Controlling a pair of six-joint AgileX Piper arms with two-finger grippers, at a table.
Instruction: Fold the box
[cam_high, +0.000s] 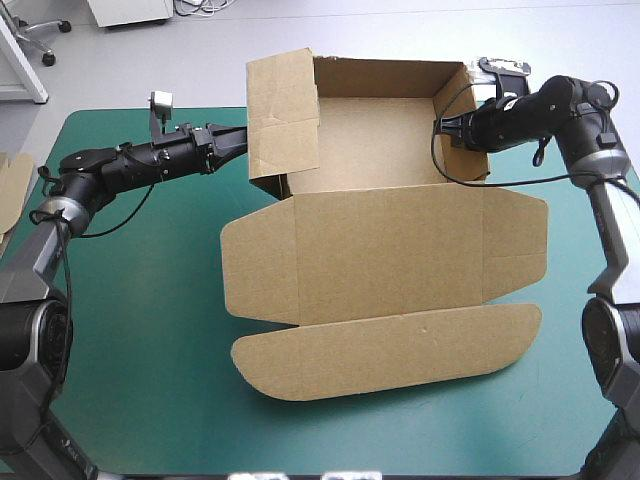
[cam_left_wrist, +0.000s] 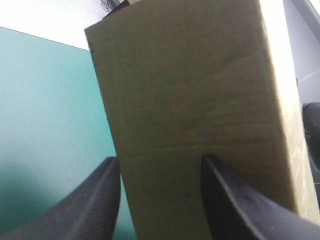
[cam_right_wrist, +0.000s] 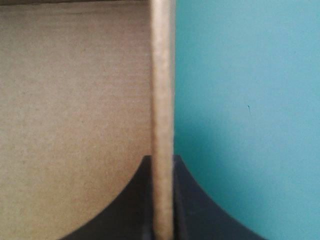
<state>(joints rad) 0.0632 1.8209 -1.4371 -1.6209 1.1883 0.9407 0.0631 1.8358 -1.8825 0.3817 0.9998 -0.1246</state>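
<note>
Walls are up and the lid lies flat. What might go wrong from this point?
1. The left gripper is open at the tall left flap and does not clamp it, so the flap may swing outward instead of tucking in.
2. The right gripper is shut on the right wall. A sideways pull could bend that wall or skew the whole box, since nothing else holds it.

The table (cam_high: 150, 340), under a teal-green cover, carries one brown box (cam_high: 380, 130) standing toward its far edge, walls raised. The lid (cam_high: 385, 255) lies flat on the cover toward the near edge. More brown board (cam_high: 12, 190) shows at the left edge.
</note>
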